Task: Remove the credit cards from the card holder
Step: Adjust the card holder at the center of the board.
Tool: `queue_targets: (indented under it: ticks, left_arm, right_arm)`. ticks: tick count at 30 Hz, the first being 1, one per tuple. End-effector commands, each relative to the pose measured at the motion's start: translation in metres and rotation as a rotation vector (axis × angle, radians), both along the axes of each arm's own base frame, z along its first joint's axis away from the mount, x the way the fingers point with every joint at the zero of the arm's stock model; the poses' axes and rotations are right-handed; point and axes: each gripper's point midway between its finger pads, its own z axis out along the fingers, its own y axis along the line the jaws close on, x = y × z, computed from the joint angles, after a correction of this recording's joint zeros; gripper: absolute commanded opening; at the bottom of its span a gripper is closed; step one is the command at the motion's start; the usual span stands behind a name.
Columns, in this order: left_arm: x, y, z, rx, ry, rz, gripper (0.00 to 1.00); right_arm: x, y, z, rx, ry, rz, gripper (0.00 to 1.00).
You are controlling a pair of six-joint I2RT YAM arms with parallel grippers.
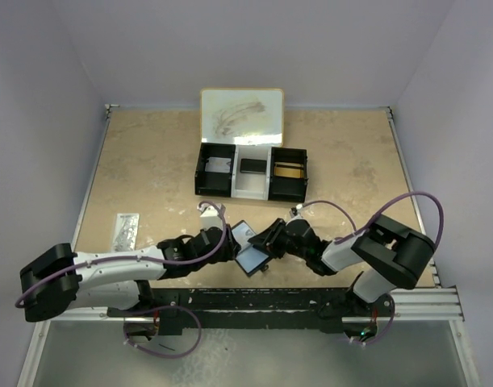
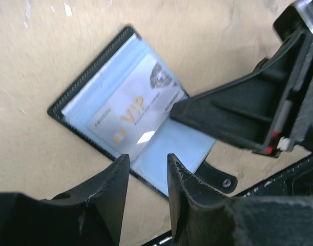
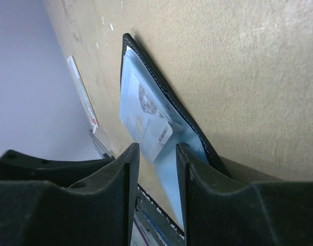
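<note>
Black leather-like bifold card holder (image 1: 251, 258) lies open, black-and-white three-compartment tray (image 1: 204, 190) beyond; left gripper (image 2: 148, 158) gapes empty at its left edge, right gripper (image 3: 157, 147) straddles the pale VIP card (image 2: 133, 110), grip unclear.

card holder (image 2: 95, 97), left edge: behind left gripper (image 2: 148, 160) fingers
card holder, right half: covered by right gripper (image 2: 182, 110)
card (image 2: 128, 110), small print: blurred, unreadable
tray (image 1: 199, 171), contents: too small to tell
flat packet (image 1: 127, 230), markings: too small to tell

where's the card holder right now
Top view: the card holder lies open at the near centre of the table, between the left gripper and right gripper.
</note>
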Motion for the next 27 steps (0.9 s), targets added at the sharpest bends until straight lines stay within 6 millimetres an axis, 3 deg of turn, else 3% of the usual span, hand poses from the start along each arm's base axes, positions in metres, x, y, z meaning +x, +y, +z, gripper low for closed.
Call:
queue_targets:
  ticks: [1, 7, 11, 16, 23, 27]
  left_arm:
    - [0.033, 0.018, 0.033, 0.125, -0.15, 0.075, 0.34]
    - [0.066, 0.01, 0.025, 0.167, -0.127, 0.055, 0.32]
    - [0.075, 0.012, 0.012, 0.23, -0.119, 0.055, 0.31]
    - [0.065, 0.017, -0.018, 0.283, -0.056, 0.02, 0.23]
    - [0.052, 0.031, -0.035, 0.312, -0.017, 0.018, 0.18]
    - [0.05, 0.036, -0.038, 0.317, -0.01, 0.028, 0.16]
  right_arm:
    - [-0.001, 0.001, -0.009, -0.012, -0.005, 0.018, 0.38]
    - [0.0, 0.003, -0.012, -0.006, -0.005, 0.015, 0.36]
    - [0.0, 0.004, -0.01, -0.001, -0.016, 0.023, 0.34]
    - [0.004, 0.01, -0.003, -0.011, -0.068, 0.057, 0.33]
    - [0.01, 0.022, 0.003, 0.003, -0.099, 0.088, 0.32]
    - [0.005, 0.025, -0.003, 0.025, -0.078, 0.107, 0.23]
